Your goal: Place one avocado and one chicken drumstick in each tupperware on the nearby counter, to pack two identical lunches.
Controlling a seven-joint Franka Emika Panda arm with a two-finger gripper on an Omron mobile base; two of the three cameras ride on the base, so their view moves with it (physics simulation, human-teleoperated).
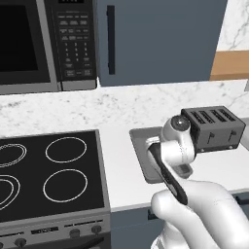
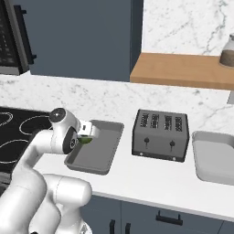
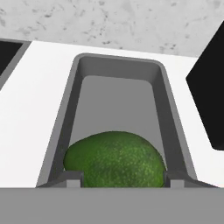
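**Avocado held over grey tupperware nr counter's stove end**

The avocado (image 3: 114, 158) is seen in the hand view between the two finger tips, one at each side of it, jaws part-closed on it; actual contact can't be confirmed from the pics. It is seen against the near end of the grey tupperware (image 3: 168, 113), a deep rectangular tub w/ rounded corners. The rest of the tub's floor, toward the back wall, is seen bare. In the right base view the avocado (image 2: 86, 140) shows as a green patch just under the gripper (image 2: 89, 132), at the tub's left rim.

This tupperware (image 2: 103, 151) is set on the white counter (image 2: 151, 180) nr its left end, beside the stovetop (image 1: 53, 170), a short way back from the front edge. In the left base view the tub (image 1: 141, 146) is partly covered by the arm.

A second grey tupperware (image 2: 215, 157) is placed toward the counter's right end; its visible interior is seen w/ nothing in it, though its right side is cut by the frame edge. Between the two tubs a black four-slot toaster (image 2: 161, 135) is stood, apart from both.

Behind, a marble backsplash, dark blue cabinet (image 2: 77, 36), wooden shelf (image 2: 183, 68) w/ a jar (image 2: 227, 50) on it, and a microwave (image 1: 44, 44) above the stove are seen.
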